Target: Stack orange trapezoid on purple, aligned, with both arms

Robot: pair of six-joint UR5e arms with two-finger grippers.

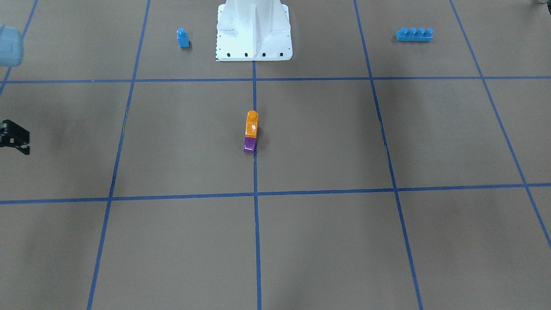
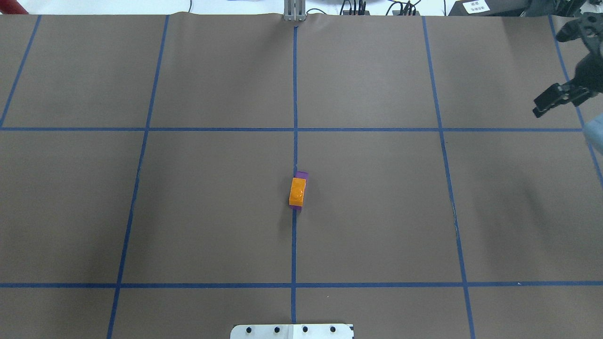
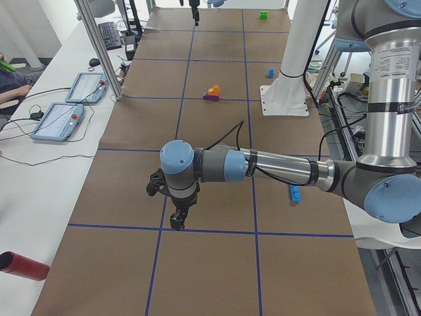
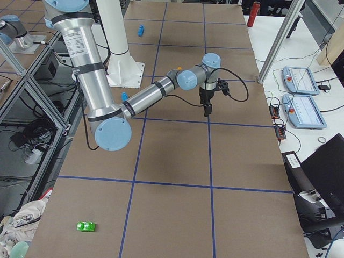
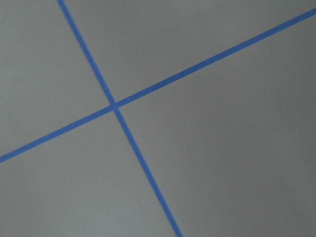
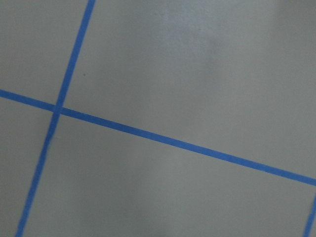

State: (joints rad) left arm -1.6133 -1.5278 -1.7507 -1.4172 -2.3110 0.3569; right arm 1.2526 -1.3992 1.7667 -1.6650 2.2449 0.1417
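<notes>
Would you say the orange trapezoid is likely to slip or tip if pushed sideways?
Likely stiff and light: the orange trapezoid looks like small plastic. Its glossy faces may slip. Atop the purple, the narrow stack might topple.

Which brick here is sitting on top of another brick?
The orange trapezoid: it rests on the purple brick. The small blue one-stud brick and the long blue four-stud brick each stand alone.

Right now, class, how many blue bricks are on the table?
2. The small blue brick sits beside the white pedestal on the robot's right; the long blue brick lies on its left.
</notes>
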